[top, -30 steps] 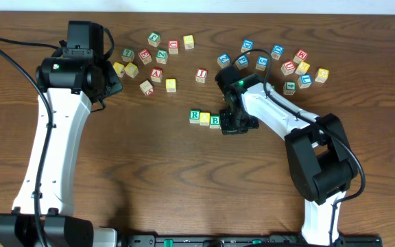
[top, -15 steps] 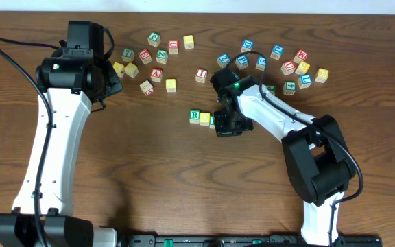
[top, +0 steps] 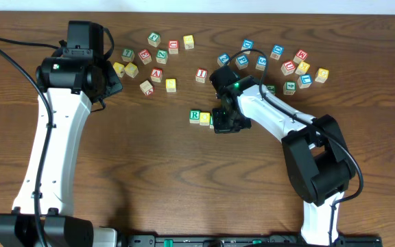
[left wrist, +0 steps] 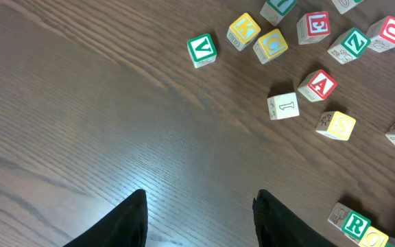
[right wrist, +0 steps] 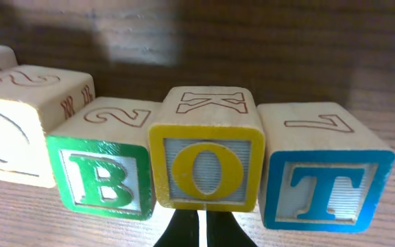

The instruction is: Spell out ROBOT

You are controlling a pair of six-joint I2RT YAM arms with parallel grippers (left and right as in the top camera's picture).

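Over the worktop (top: 149, 171), the left fingers (left wrist: 130, 223) hang spread and empty near scattered cubes (left wrist: 283, 106); the right fingers (right wrist: 178, 237) are clenched on nothing, tips just before the O cube (right wrist: 204, 171). It sits tight between the B cube (right wrist: 105, 178) and T cube (right wrist: 321, 185), the R cube (top: 195, 115) and a yellow cube (top: 204, 118) heading the row.

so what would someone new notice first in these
The right wrist view fills with a close row of cubes reading B, O, T, the shut right gripper just in front of the O. From overhead, R marks the row's left end, and loose cubes lie scattered along the far side.
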